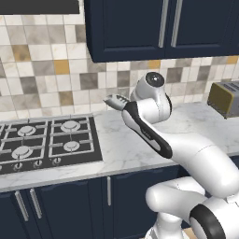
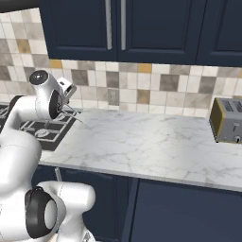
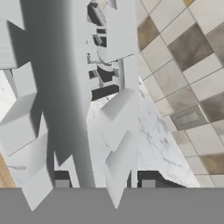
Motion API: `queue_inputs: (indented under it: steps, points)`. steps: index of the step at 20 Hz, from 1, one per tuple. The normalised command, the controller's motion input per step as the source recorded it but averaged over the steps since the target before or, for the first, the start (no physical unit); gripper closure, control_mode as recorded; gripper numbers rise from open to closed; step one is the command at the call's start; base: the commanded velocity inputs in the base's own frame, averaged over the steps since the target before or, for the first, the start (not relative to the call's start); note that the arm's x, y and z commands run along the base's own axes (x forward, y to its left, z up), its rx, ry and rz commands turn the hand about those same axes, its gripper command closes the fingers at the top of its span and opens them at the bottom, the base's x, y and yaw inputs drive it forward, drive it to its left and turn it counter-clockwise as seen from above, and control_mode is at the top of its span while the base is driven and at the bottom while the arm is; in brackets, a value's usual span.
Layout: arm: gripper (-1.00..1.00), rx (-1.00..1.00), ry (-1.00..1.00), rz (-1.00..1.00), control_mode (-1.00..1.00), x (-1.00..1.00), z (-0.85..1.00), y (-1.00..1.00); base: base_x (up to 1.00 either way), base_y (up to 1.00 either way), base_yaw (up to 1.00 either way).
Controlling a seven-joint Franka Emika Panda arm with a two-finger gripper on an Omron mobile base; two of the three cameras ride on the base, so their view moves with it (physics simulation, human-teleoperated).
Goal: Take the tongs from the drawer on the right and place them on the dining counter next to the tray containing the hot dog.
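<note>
Tool (image 1: 113,100) raised above marble worktop (image 1: 130,144), fingers pinched on silver tongs (image 3: 109,113), beside stove (image 1: 46,140)

Arm over the worktop, stove to its left, toaster far right.

I see the stove (image 1: 44,142) set into the left part of the worktop (image 2: 142,142), with the toaster (image 2: 228,120) well apart at the right end against the tiled wall (image 2: 142,87). The tongs (image 1: 116,100) sit in the gripper (image 1: 122,101) above the worktop, just right of the stove and near the wall. Wall cabinets (image 1: 163,25) hang above; lower cabinet doors (image 1: 56,205) stand beneath the worktop. A wall outlet (image 2: 112,97) sits right of the gripper.
</note>
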Motion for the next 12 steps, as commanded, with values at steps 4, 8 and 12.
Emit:
queue_inputs:
  steps: [4, 8, 12]
  points:
    - [1.00, 0.00, -0.02, 0.00, -1.00, -0.02, 0.00, 0.00, 0.00, 0.00, 0.00]
    - [1.00, 0.00, -0.01, 0.00, -1.00, -0.04, 0.00, 0.00, 0.00, 0.00, 0.00]
    - [1.00, 0.00, -0.01, 0.00, -1.00, -0.03, 0.00, 0.00, 0.00, 0.00, 0.00]
